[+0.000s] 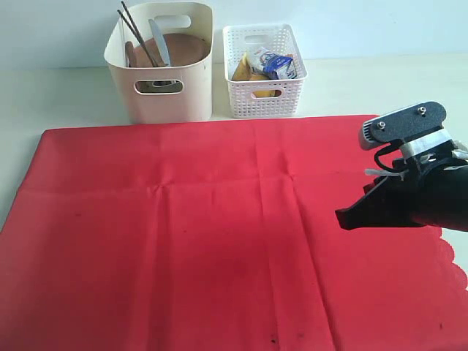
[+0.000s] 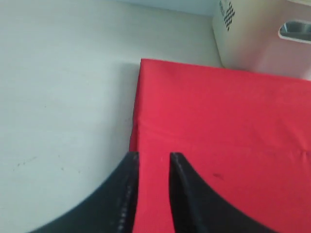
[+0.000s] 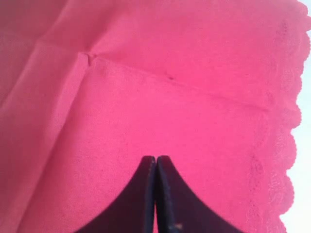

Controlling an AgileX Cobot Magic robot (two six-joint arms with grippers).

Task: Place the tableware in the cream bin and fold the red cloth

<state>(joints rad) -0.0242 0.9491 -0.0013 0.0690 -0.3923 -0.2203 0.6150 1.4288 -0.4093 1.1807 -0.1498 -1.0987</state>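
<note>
Right claw [image 3: 155,162] pinched shut over flat red cloth [image 1: 183,241] near its scalloped edge, left claw [image 2: 153,160] parted narrowly at cloth's opposite edge, cream bin [image 1: 164,95] just behind cloth, chopsticks [image 1: 131,25], knife [image 1: 161,40], plate [image 1: 183,50] inside

No text, brand, number or sign can be read in any view. The small plastic packet [image 1: 276,64] in the white lattice basket [image 1: 263,95] carries blue and white print, but it is too small to make out any letters. In the left wrist view, the wall of the cream bin [image 2: 257,43] bears a black checkered mark [image 2: 227,13] near its upper corner. It is a pattern of small squares with no legible characters.
</note>
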